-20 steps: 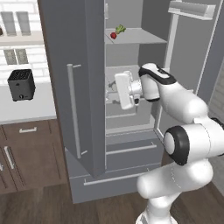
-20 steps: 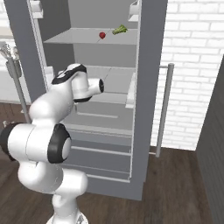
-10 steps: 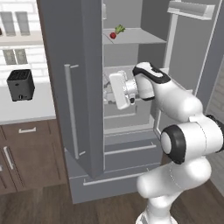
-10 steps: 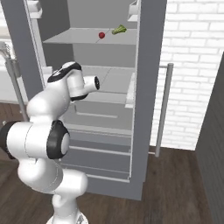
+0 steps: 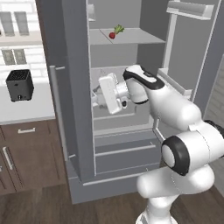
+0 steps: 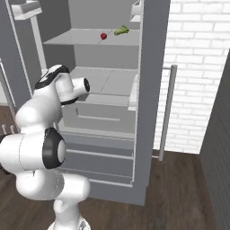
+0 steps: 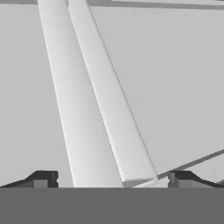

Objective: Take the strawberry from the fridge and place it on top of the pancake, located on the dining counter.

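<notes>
Though tiny, strawberry (image 5: 112, 35) red.

Red strawberry (image 5: 112, 35) near a green vegetable, matte grey fridge (image 5: 76, 109), black toaster (image 5: 19, 85), dark brown cabinets (image 5: 26, 153)

The white arm rises from its base, bends at a dark-ringed elbow joint and reaches forward at about mid height, forearm nearly level. The wrist is turned so the flat white hand faces left. The claw (image 5: 97, 97) points to the left, its two dark fingertips (image 7: 43, 178) spread wide apart with nothing between them.
</notes>
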